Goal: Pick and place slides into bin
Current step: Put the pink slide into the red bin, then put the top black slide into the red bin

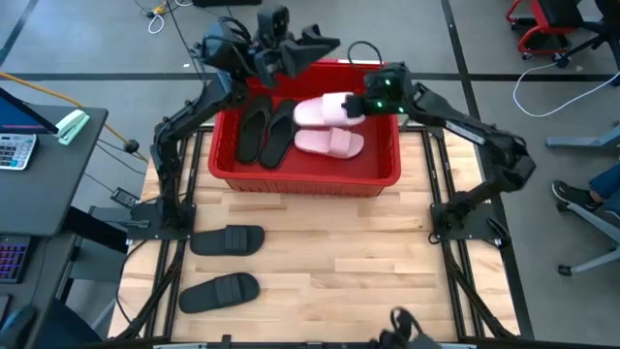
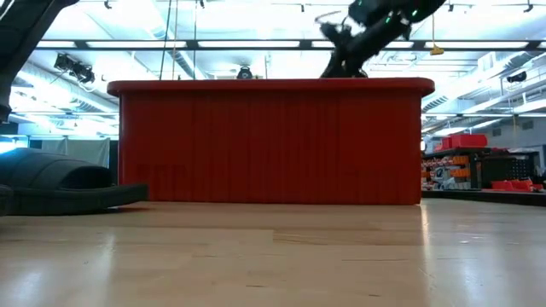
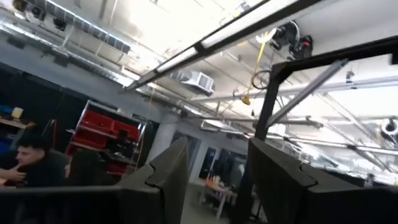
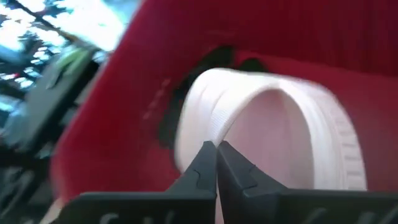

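Note:
The red bin [image 1: 291, 180] stands at the table's far middle; it also shows in the low view [image 2: 273, 141]. In it lie two black flip-flops [image 1: 266, 131] and a pale pink slide [image 1: 331, 144]. My right gripper [image 1: 362, 105] is inside the bin's far right part, shut on a second pale pink slide [image 1: 323, 110]. Two black slides [image 1: 228, 239] [image 1: 220, 291] lie sole down on the table at the near left. My left gripper [image 1: 318, 44] is open and empty, raised above the bin's far rim and pointing upward. My right gripper [image 4: 216, 152] pinches the pale pink slide by the near edge of its arched strap [image 4: 205, 127] between its two fingertips. The fingers slant down from the table's right side. The slide sits below the bin's rim, beside the other pink slide; whether it rests on anything I cannot tell.
A desk with a calculator [image 1: 15, 150] stands off the table's left side. Bare wooden table [image 1: 329, 271] lies near and right of the black slides. A person's feet [image 1: 581, 199] show at the far right. One black slide shows in the low view [image 2: 60, 181].

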Tool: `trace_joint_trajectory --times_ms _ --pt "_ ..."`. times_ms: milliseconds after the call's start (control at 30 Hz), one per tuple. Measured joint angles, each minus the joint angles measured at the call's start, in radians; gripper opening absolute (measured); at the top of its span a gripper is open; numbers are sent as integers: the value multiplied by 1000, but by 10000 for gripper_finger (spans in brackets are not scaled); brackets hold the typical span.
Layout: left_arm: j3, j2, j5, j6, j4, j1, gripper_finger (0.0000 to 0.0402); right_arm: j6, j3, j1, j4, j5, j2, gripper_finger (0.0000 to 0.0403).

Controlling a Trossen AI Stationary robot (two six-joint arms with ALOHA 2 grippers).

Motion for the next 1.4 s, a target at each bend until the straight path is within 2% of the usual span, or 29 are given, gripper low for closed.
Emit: trace_joint_trajectory --times_ms 133,467,600,733,933,1167,1400 --pt "0 -20 88 -12 2 63 172 -14 40 -43 -8 60 85 0" --pt "0 -57 170 -13 -3 150 172 -33 44 -98 17 123 268 0" --pt "0 -60 187 -15 0 172 172 -93 43 -95 36 208 310 5" --pt "0 -60 201 -15 -5 186 172 -118 43 -114 73 162 335 24" --pt "0 -60 206 -16 -5 187 172 -87 43 -135 76 116 389 75" --pt "0 -59 208 -16 -5 187 172 -115 40 -133 75 150 350 128" --pt "0 -58 208 -18 -5 190 172 -161 42 -133 100 162 236 139"
